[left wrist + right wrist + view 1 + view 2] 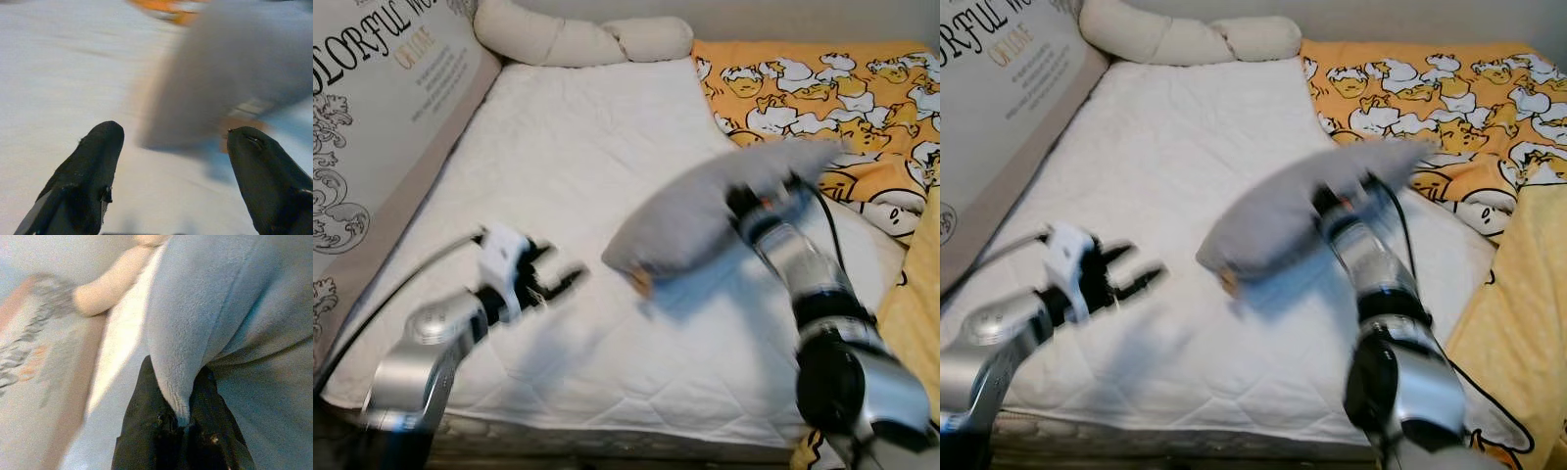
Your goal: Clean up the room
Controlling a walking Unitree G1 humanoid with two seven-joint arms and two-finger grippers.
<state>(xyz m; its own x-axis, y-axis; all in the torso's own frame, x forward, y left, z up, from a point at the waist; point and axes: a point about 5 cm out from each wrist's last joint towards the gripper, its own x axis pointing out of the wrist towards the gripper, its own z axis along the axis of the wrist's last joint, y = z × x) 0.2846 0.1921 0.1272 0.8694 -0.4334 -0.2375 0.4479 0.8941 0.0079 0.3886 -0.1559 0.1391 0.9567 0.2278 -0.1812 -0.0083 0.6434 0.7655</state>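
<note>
A grey cushion (705, 211) with an orange bit at its lower end hangs tilted just above the white mattress (568, 137). My right gripper (180, 418) is shut on a fold of its grey fleece; in the left eye view that gripper (751, 203) sits under the cushion's right end. To the cushion's left, low over the mattress, my left gripper (566, 266) is open with nothing between its fingers. In the left wrist view the blurred grey cushion (230, 83) lies just beyond the black fingertips (105, 142).
A long cream bolster pillow (578, 39) lies along the far edge of the bed. An orange duck-print blanket (832, 88) covers the right side, with yellow cloth (920, 294) below it. A printed panel (382, 117) leans along the left.
</note>
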